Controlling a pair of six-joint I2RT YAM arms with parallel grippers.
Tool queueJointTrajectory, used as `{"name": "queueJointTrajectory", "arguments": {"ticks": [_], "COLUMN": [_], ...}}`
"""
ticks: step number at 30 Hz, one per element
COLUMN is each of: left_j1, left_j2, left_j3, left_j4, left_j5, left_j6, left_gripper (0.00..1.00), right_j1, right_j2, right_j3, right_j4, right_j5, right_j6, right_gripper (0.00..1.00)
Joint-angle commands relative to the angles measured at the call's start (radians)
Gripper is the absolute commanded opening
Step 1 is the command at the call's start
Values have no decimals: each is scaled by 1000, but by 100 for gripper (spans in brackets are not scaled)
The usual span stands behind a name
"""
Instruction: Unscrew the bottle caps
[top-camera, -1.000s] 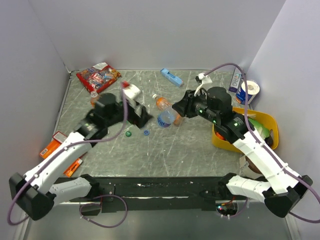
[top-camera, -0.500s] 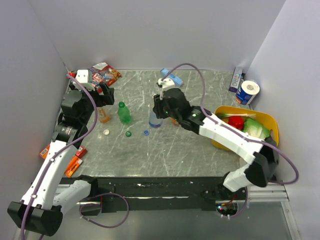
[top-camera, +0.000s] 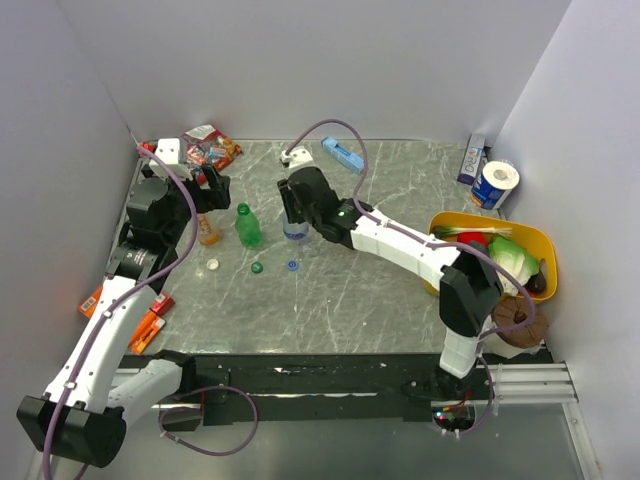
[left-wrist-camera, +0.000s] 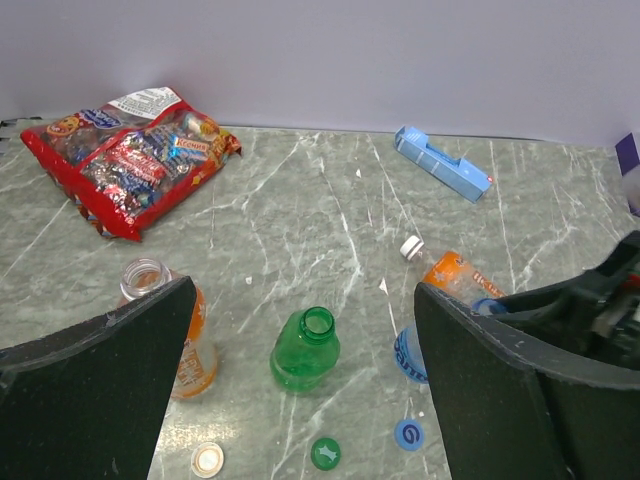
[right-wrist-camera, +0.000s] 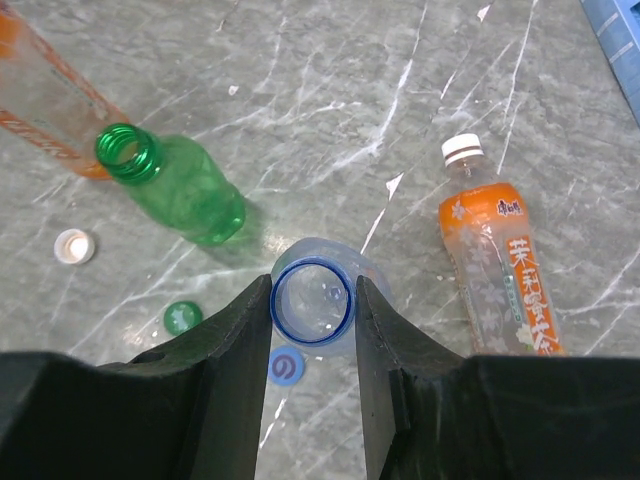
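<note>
The right pincer (right-wrist-camera: 311, 300) straddles the clear bottle (right-wrist-camera: 325, 255), blocking its neck. A green bottle (right-wrist-camera: 185, 190) crowds one side, a lying orange bottle (right-wrist-camera: 497, 262) the other. The near-middle tabletop (top-camera: 340, 300) lies open.

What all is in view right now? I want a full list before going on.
upright orange bottle: 1, orange, open, back left
green bottle: 1, green, open, right of it
clear bottle: 1, blue label, open, centre, between the right fingers
lying orange bottle: 1, orange, capped, beside the clear one
loose caps: 3, white cap, green cap, blue cap, in front of the bottles
blue box: 1, blue, back centre
candy bag: 1, red, back left
yellow bin: 1, yellow, right, holding vegetables
white roll: 1, white and blue, back right
orange packets: 2, orange, left edge
left fingers: black, open, facing the upright bottles
right fingers: black, closed on the clear bottle's neck
</note>
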Motion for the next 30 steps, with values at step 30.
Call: {"name": "queueJointTrajectory", "arguments": {"ticks": [30], "left_j1": [0], "left_j2": [25], "left_j3": [7], "left_j4": [33], "left_j5": [36], "left_j6": [-14], "left_gripper": [96], "right_j1": [7], "right_j2": [143], "right_j3": [9], "right_j4": [103], "right_j5": [59], "right_j6": [56], "right_gripper": [10]}}
